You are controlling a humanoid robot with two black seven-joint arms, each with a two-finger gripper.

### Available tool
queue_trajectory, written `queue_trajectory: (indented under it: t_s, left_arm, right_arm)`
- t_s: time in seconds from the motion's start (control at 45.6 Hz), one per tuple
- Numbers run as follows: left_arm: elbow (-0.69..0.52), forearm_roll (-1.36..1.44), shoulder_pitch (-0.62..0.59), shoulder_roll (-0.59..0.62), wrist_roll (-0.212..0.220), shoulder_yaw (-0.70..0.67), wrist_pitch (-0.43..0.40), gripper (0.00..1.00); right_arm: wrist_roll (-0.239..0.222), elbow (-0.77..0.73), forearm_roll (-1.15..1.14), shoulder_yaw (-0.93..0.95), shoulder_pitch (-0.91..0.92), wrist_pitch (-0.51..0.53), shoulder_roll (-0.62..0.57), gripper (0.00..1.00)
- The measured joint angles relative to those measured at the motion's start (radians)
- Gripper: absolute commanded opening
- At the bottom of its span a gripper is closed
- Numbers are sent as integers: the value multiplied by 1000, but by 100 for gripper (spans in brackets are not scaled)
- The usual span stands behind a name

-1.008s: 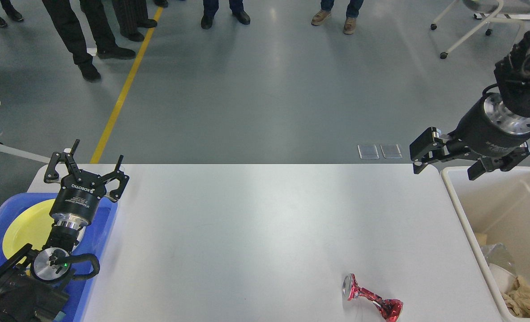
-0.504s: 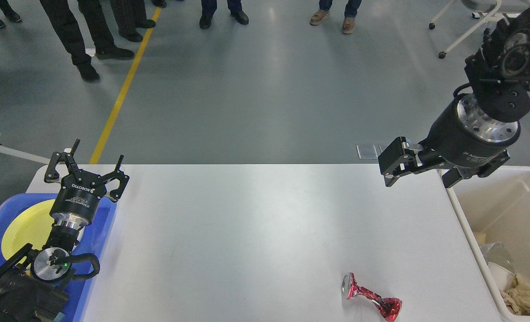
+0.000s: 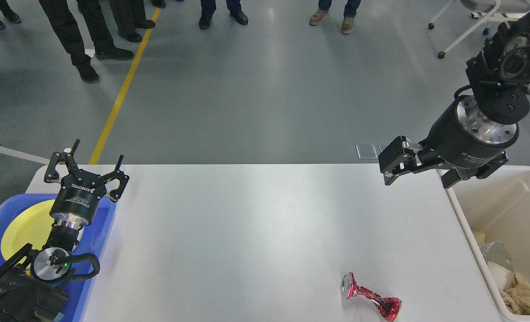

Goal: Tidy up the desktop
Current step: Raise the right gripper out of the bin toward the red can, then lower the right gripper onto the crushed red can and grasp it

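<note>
The white desktop (image 3: 256,223) fills the middle of the head view. A crushed red can (image 3: 372,298) lies on it near the front right. My left gripper (image 3: 86,167) stands open and empty above the far end of the blue tray (image 3: 99,232). My right gripper (image 3: 421,172) hangs open and empty over the desktop's far right corner, beside the beige bin (image 3: 459,210). The can is well in front of the right gripper, with bare tabletop between them.
A yellow plate (image 3: 23,228) lies in the blue tray at the left edge. The beige bin at the right holds crumpled paper (image 3: 522,295) and other trash. People's legs (image 3: 77,36) and chair frames (image 3: 466,27) stand on the grey floor beyond the table.
My right arm swung left, from above the bin to above the desktop's far right corner, then nearly stopped. The left arm and the can have not moved.
</note>
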Motion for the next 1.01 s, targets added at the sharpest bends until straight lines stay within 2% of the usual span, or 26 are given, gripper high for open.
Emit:
queue_trajectory:
  t_s: [0.066, 0.241, 0.46, 0.57, 0.701, 0.811, 0.899, 1.008]
  left_arm:
    - [0, 0, 0, 0, 0, 0, 0, 96]
    - [0, 0, 0, 0, 0, 0, 0, 96]
    - [0, 0, 0, 0, 0, 0, 0, 96]
    - [0, 0, 0, 0, 0, 0, 0, 96]
    - [0, 0, 0, 0, 0, 0, 0, 96]
    - [0, 0, 0, 0, 0, 0, 0, 96]
    - [0, 0, 0, 0, 0, 0, 0, 96]
    - [0, 0, 0, 0, 0, 0, 0, 96]
  right_arm:
    - [-25, 0, 74, -12, -5, -18, 0, 99]
    - [-150, 2, 379, -21, -17, -35, 4, 98]
    - [-245, 5, 611, -29, -20, -41, 4, 100]
    - [-316, 7, 735, -29, -24, -78, 4, 100]
    - [-456, 22, 910, -30, -32, -236, 3, 100]
    - [-556, 34, 1037, -27, -44, -428, 5, 100]
    - [-594, 37, 1133, -21, -47, -545, 4, 99]
    - [-604, 33, 1224, -9, -48, -603, 0, 99]
